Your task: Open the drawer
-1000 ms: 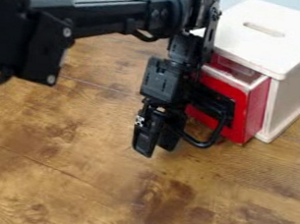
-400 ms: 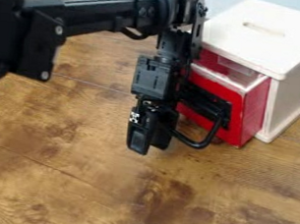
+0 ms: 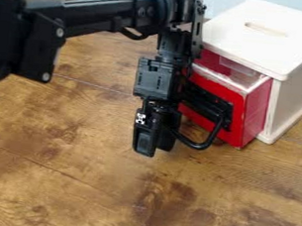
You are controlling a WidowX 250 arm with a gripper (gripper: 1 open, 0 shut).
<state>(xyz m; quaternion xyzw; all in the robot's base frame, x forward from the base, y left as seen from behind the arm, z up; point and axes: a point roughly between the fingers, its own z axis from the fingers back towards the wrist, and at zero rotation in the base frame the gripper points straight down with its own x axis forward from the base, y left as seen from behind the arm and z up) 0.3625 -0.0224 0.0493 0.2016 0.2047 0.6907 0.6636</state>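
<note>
- As we look across the wooden table [image 3: 55, 176], the drawer [image 3: 234, 104] sits at the right, partly pulled out of a white cube housing [image 3: 272, 46] that stands toward the far right corner.
- We see a bright red front panel facing left and slightly toward us, glossy, with a pale, whitish top edge.
- Above that edge we catch a sliver of pale interior, just under the housing's lip.
- A black wire loop handle [image 3: 204, 142] sticks out from the panel's lower part, reaching left and near toward the arm.
- We've got the gripper [image 3: 145, 144] hanging down just left of the panel, its black body upright, tips pointing at the table.
- The handle's loop meets the gripper's lower section; whether it is hooked or merely touching, we cannot tell.
- The jaws are dark against dark, so we cannot tell if they are apart or together.
- A slot [image 3: 268, 29] shows in the housing's top.
</note>
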